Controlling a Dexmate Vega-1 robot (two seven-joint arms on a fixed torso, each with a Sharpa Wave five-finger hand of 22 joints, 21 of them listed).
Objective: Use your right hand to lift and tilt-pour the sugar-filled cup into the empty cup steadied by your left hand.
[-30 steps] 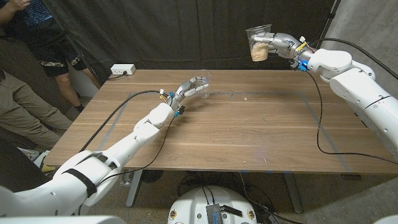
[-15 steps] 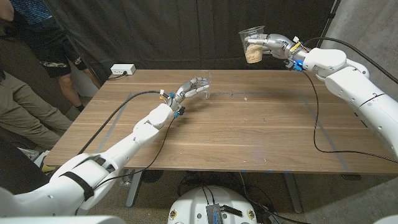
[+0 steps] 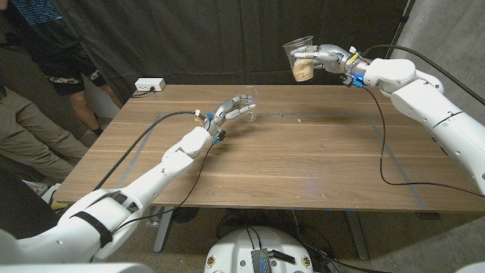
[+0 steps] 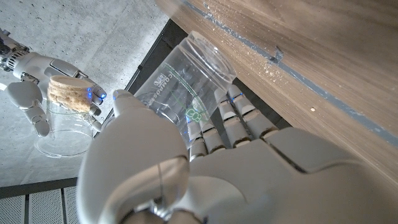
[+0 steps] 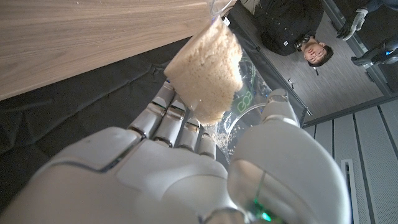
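A clear plastic cup holding brown sugar hangs high above the table's far edge, gripped by my right hand and leaning slightly. In the right wrist view the sugar cup sits between the fingers and thumb. The empty clear cup is held just above the table near the far middle, with my left hand wrapped around it. In the left wrist view the empty cup shows in my left hand, and the sugar cup shows beyond it in the right hand.
A white power strip lies at the table's far left edge. People stand at the left. A little spilled sugar dots the table near blue tape lines. A black curtain hangs behind the table.
My right hand has carried the sugar cup leftward, nearer to the empty cup, and slightly lower. The left hand and empty cup have stayed put.
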